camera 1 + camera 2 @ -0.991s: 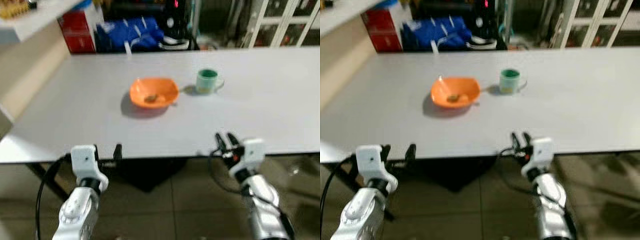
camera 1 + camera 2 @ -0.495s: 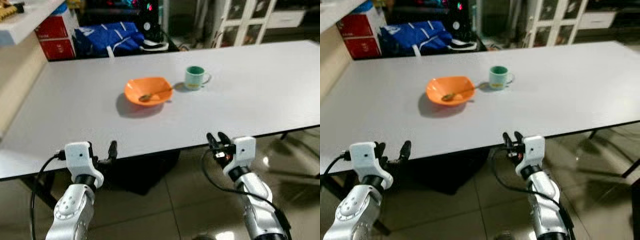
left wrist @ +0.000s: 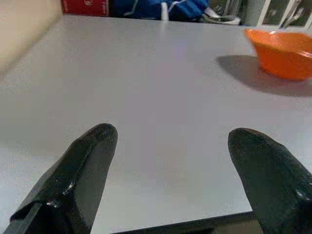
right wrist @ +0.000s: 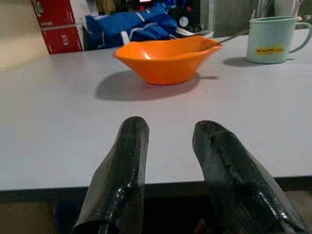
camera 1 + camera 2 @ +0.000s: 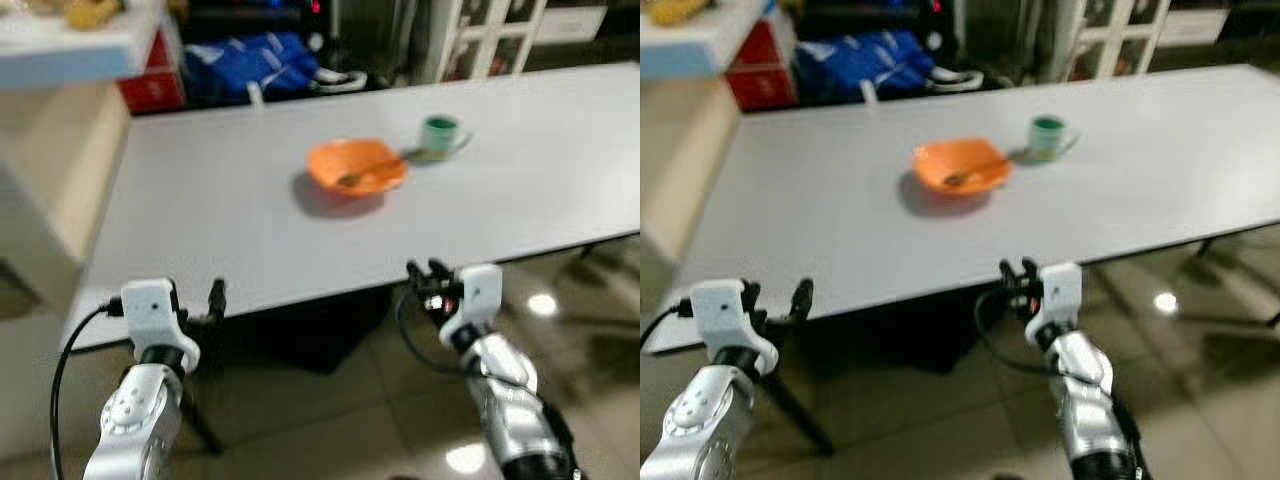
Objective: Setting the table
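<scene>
Bowl (image 4: 165, 59) beyond right gripper (image 4: 170, 141), untouched

An orange bowl (image 5: 356, 168) sits upright on the pale grey counter (image 5: 220, 220), toward the far half of it. It is shallow, with a wavy, somewhat squared rim. A spoon (image 5: 368, 172) lies in the bowl, its head down inside and its handle slanting up over the rim on the side toward the mug (image 5: 439, 135). The mug is pale green, upright, just beside the bowl on the bowl's right and slightly farther back, apart from it, its handle pointing away from the bowl.
</scene>
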{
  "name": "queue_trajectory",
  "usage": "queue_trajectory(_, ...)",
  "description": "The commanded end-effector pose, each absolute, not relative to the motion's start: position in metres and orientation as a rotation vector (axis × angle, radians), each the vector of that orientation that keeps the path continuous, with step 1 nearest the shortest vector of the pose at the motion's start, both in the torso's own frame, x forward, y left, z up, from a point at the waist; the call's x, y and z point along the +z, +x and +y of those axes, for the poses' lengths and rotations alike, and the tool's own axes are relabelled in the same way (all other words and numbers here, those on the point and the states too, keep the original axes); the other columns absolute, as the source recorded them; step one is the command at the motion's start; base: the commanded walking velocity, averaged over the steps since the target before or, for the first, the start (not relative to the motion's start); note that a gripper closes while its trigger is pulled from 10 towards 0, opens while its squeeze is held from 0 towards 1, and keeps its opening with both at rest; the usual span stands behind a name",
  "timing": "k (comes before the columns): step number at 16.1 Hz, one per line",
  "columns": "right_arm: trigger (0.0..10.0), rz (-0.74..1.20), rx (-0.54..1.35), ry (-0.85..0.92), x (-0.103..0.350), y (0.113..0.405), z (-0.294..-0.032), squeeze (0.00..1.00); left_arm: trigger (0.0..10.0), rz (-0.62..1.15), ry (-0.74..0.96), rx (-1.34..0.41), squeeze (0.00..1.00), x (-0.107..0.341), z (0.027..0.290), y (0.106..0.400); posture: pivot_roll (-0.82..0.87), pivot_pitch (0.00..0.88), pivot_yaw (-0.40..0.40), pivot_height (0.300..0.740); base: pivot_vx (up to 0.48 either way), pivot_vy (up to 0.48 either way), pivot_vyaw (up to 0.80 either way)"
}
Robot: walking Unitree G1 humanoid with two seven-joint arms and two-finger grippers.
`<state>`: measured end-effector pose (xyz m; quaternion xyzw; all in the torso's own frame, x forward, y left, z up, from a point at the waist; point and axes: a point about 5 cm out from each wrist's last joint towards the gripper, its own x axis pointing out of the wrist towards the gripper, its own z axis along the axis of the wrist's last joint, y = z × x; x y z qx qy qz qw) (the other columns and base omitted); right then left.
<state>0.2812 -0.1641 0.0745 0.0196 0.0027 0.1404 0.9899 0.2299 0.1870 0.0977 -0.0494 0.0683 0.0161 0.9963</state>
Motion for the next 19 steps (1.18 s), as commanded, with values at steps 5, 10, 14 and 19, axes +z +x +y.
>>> queue_trajectory(5, 10.0, 0.063, 0.257, 0.042, 0.063, 0.281, -0.173, 0.00, 10.0, 0.136, -0.118, 0.031, 0.00, 0.099, 0.182, 0.234, -0.12, 0.000, 0.049, 0.709, 0.000, 0.480, 0.00)
queue_trajectory(10, 10.0, 0.054, 0.251, 0.046, 0.065, 0.284, -0.171, 0.00, 10.0, 0.130, -0.123, 0.035, 0.00, 0.100, 0.182, 0.237, -0.12, 0.000, 0.048, 0.709, 0.000, 0.480, 0.12)
queue_trajectory(14, 10.0, 0.044, 0.262, 0.047, 0.066, 0.285, -0.167, 0.00, 10.0, 0.124, -0.122, 0.042, 0.00, 0.101, 0.184, 0.238, -0.12, 0.000, 0.051, 0.709, 0.000, 0.480, 0.00)
queue_trajectory(19, 10.0, 0.041, 0.255, 0.038, 0.068, 0.289, -0.168, 0.00, 10.0, 0.116, -0.113, 0.044, 0.00, 0.103, 0.184, 0.242, -0.12, 0.000, 0.051, 0.709, 0.000, 0.480, 0.26)
